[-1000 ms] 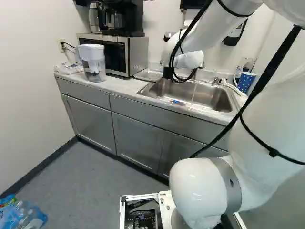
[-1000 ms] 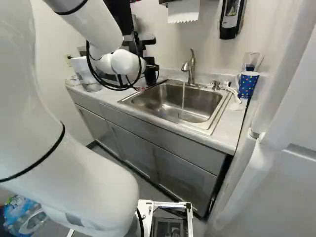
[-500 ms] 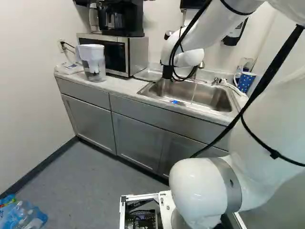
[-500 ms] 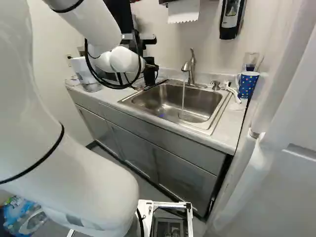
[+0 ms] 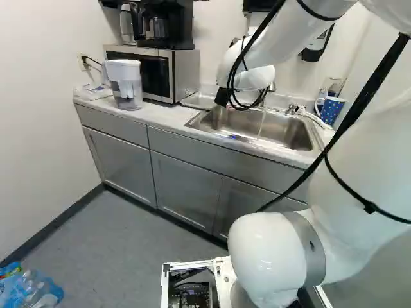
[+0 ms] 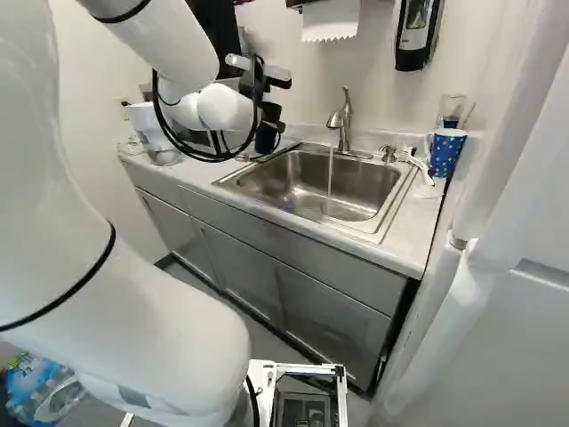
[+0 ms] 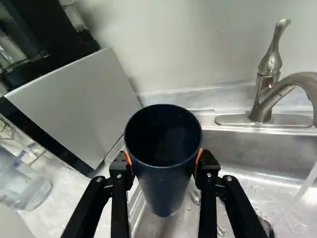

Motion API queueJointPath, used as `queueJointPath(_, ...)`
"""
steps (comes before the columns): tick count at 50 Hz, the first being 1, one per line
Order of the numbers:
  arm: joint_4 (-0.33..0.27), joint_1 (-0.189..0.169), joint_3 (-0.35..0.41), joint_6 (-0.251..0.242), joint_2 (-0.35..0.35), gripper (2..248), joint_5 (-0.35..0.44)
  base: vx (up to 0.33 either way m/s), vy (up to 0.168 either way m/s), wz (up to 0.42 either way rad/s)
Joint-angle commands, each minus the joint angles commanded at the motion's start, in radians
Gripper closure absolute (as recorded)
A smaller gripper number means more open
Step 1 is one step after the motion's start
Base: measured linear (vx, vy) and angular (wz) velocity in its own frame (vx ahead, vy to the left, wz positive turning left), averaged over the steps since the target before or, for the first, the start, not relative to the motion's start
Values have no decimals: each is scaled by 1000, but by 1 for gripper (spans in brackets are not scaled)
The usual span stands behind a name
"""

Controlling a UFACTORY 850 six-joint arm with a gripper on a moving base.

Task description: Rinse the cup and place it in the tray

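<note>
In the right base view my gripper (image 6: 268, 114) is at the sink's left end, partly hidden by cables. In the wrist view the gripper (image 7: 164, 166) is shut on a dark blue cup (image 7: 166, 186), orange pads touching both sides. Its mouth faces the wrist camera; its inside is dark. The cup (image 6: 266, 139) hangs over the left rim of the steel sink (image 6: 238, 180), away from the water (image 6: 330, 173) running from the faucet (image 6: 345, 120). A flat, shallow piece, perhaps the tray (image 5: 198, 101), lies between microwave and sink; I cannot tell for sure.
The microwave (image 5: 172, 74) with a coffee maker on top and a water pitcher (image 5: 125, 83) stand left of the sink. At its right are a brush (image 6: 416, 164), a dotted blue mug (image 6: 446, 152) and a clear glass. Cabinets (image 5: 183, 186) front the counter.
My wrist has turned, and the cup has gone from nearly upright to tilted in the base views. The blue glint in the sink has shifted and dimmed. The base has not moved.
</note>
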Motion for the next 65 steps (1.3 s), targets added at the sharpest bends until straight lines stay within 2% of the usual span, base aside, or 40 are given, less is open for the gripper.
queueJointPath(65,0,0,0,683,0,124,0,0,0,0)
